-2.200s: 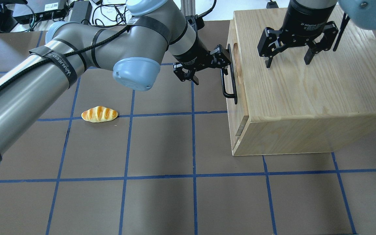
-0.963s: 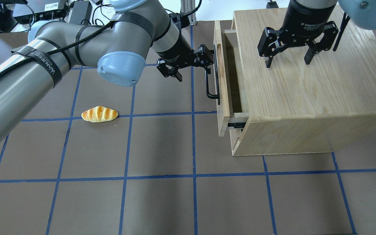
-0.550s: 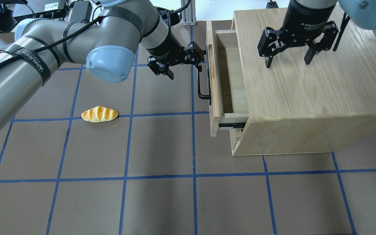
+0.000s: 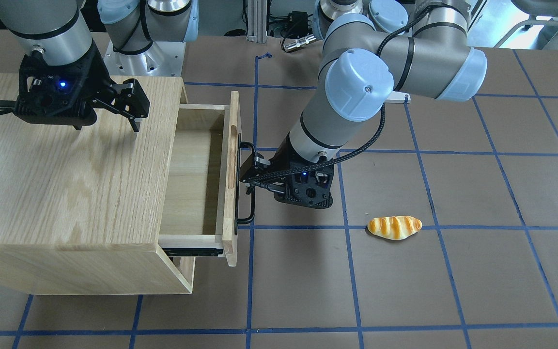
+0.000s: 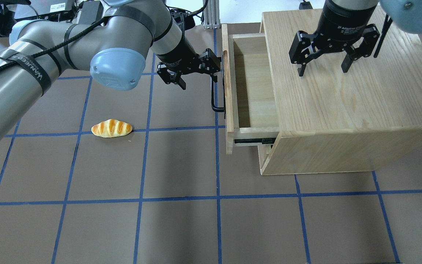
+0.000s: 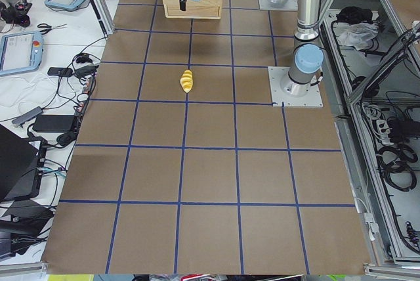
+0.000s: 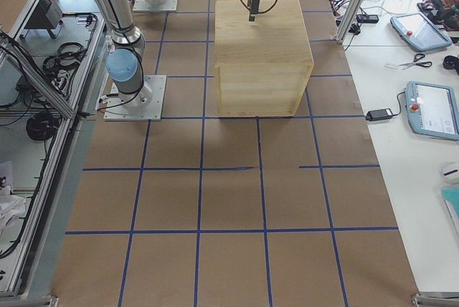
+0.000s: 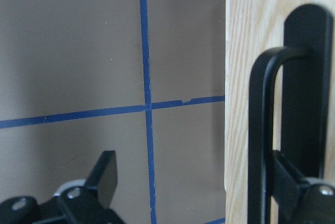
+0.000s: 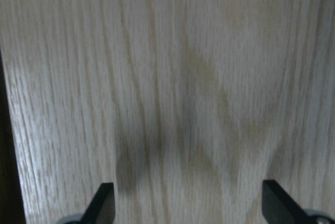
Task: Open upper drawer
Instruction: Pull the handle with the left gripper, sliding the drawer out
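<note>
The upper drawer [image 5: 251, 84] stands pulled well out of the oak cabinet [image 5: 343, 110], its inside bare. Its black bar handle [image 5: 216, 91] runs along the front panel. My left gripper [image 5: 199, 79] is open, with one finger hooked behind the handle, as the left wrist view shows at the handle [image 8: 259, 130]; the other finger [image 8: 104, 174] is apart over the mat. In the front view the drawer [image 4: 196, 169] and left gripper [image 4: 259, 177] show the same. My right gripper [image 5: 322, 71] is open, fingertips down at the cabinet top [image 9: 172, 77].
A bread roll [image 5: 111, 128] lies on the brown mat left of the drawer, right of it in the front view [image 4: 394, 227]. A black side rail [image 5: 255, 140] shows under the drawer. The lower drawer front [image 5: 266, 154] is shut. Cables and boxes lie beyond the far edge.
The upper drawer has slid out of the cabinet toward the view's left, from shut to well open. My left gripper moved left with the handle. The right gripper stayed still.
</note>
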Robot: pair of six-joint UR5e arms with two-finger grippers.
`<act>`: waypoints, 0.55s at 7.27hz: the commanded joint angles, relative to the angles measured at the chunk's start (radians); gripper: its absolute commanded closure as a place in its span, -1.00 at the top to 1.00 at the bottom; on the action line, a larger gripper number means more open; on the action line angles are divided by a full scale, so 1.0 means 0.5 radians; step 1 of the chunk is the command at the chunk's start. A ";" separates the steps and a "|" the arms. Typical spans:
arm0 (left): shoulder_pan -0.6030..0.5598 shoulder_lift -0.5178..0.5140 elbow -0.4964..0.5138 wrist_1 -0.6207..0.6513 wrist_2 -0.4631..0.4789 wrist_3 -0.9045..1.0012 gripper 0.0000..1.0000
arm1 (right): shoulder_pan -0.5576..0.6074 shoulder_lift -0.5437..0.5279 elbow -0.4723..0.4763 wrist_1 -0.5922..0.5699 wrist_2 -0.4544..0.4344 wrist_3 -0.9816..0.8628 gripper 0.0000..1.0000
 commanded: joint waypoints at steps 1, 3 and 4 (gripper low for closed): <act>0.090 0.063 0.001 -0.160 0.005 0.161 1.00 | 0.000 0.000 -0.001 0.000 0.000 -0.002 1.00; 0.121 0.110 -0.066 -0.204 0.084 0.229 1.00 | 0.000 0.000 -0.001 0.000 0.000 0.001 1.00; 0.140 0.125 -0.106 -0.204 0.127 0.284 1.00 | 0.000 0.000 -0.001 0.000 0.000 0.001 1.00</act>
